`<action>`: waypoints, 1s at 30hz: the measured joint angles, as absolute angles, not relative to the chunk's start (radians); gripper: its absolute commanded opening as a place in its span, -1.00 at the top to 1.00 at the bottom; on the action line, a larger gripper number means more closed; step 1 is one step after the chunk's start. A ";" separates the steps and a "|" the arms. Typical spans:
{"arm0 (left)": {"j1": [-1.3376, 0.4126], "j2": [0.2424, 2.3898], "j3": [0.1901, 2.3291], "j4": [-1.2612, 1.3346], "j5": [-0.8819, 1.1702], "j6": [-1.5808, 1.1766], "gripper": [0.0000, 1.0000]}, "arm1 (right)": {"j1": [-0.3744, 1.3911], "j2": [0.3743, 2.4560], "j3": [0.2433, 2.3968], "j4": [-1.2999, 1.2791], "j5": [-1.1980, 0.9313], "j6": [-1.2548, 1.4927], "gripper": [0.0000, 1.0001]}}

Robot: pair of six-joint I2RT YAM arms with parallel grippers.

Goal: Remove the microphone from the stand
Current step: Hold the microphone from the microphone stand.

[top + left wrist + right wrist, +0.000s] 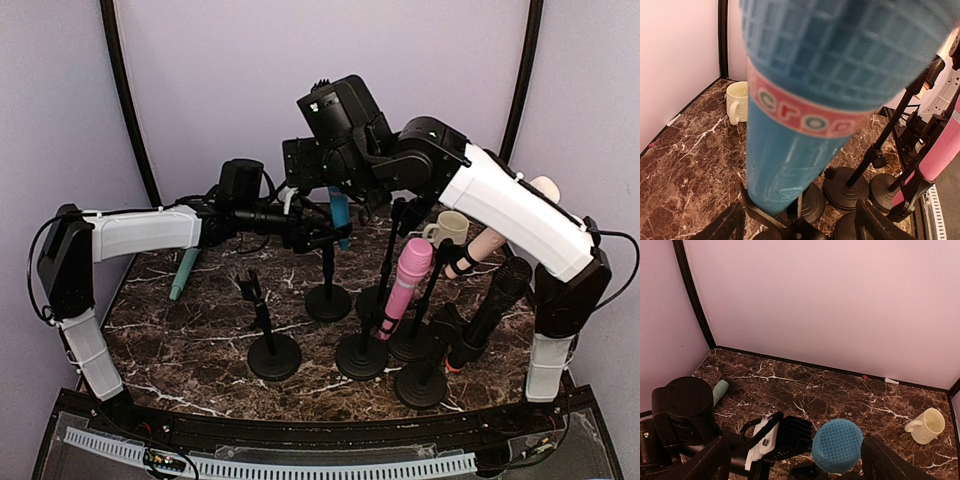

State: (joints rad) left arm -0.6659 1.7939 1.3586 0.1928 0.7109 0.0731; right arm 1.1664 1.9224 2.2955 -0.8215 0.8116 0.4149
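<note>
A blue microphone (pixel 340 214) with a red band stands tilted in the clip of a black stand (pixel 328 300) at the middle back. In the left wrist view the blue microphone (pixel 805 115) fills the frame, its lower end seated in the clip (pixel 782 227). My left gripper (pixel 800 230) is open, its fingers (pixel 722 227) on either side of the clip and apart from it. My right gripper (pixel 796 452) is open above the microphone's mesh head (pixel 837 445), which sits between the fingers, close to the right one (pixel 890 462). Neither gripper has closed on it.
Several other stands crowd the right: a pink microphone (pixel 406 285), a black one (pixel 495 305) and a beige one (pixel 490 240). An empty stand (pixel 272 350) stands front left. A teal microphone (pixel 185 272) lies at left, a cream mug (pixel 452 228) at the back.
</note>
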 measured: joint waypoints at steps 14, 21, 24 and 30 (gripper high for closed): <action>-0.665 1.642 1.237 0.211 0.603 0.122 -0.60 | 1.150 1.948 2.296 -0.823 0.831 0.403 -0.71; -0.666 1.586 1.139 0.253 0.577 0.122 -0.60 | 1.115 1.948 2.293 -0.819 0.830 0.404 -0.78; -0.666 1.560 1.117 0.267 0.565 0.121 -0.60 | 1.103 1.948 2.290 -0.811 0.830 0.404 -0.78; -0.666 1.525 1.104 0.292 0.540 0.120 -0.61 | 1.097 1.947 2.281 -0.786 0.812 0.403 -0.80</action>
